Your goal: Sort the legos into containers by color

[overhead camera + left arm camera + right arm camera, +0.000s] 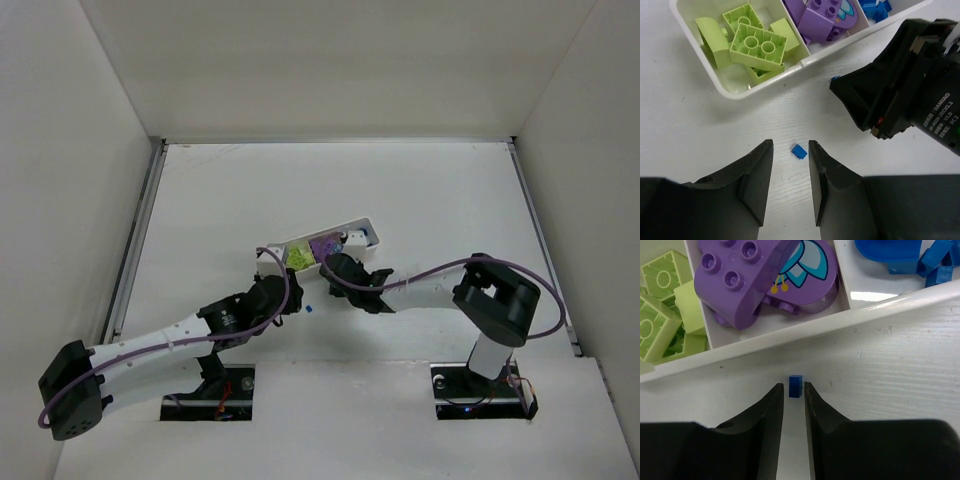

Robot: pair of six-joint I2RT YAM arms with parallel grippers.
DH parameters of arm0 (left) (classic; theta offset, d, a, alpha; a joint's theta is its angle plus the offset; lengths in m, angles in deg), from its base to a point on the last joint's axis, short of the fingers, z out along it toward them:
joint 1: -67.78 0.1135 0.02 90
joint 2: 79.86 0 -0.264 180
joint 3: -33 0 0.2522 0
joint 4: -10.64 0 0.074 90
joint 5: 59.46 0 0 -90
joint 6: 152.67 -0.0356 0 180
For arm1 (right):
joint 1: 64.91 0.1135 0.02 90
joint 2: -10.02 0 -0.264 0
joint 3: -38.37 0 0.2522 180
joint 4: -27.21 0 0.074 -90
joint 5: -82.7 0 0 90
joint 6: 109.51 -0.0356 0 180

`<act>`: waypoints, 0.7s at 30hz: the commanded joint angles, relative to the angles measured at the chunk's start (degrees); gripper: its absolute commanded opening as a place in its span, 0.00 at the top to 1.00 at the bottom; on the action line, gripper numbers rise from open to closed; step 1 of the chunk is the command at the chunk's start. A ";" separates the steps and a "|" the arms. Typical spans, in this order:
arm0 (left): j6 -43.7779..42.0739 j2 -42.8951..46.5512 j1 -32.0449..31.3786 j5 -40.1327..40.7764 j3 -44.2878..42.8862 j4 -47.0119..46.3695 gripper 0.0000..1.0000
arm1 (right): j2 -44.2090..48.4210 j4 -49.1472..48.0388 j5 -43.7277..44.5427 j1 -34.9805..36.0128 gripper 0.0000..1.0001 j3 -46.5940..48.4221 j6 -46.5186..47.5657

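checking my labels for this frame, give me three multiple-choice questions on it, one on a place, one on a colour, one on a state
1. Where is the blue brick nearest the left gripper?
A held up in the air
B on the table, between its fingers
C under an arm's base

2. What colour are the bricks in the tray's middle compartment?
A purple
B red
C orange

3. The left gripper is:
A open
B shut on a brick
C shut on a cable

Answers:
1 B, it lies on the table in the gap between the fingers.
2 A, purple bricks fill it.
3 A, its fingers stand apart, touching nothing.
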 commanded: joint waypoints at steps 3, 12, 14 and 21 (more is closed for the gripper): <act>-0.63 -0.66 -0.86 -1.78 1.20 -1.26 0.67 | -1.13 1.45 1.89 0.32 0.81 2.96 -1.38; -0.37 -6.46 -5.26 -2.67 1.38 -4.07 0.60 | 10.54 2.25 2.77 2.43 0.87 -2.92 -1.64; 0.07 -7.78 -5.78 -2.49 1.29 -4.86 0.60 | 14.58 2.68 2.59 2.35 0.86 -3.81 -0.94; 1.04 -13.13 -7.28 0.50 1.20 -7.76 0.57 | 20.05 -0.72 0.58 -7.64 0.85 -1.89 9.06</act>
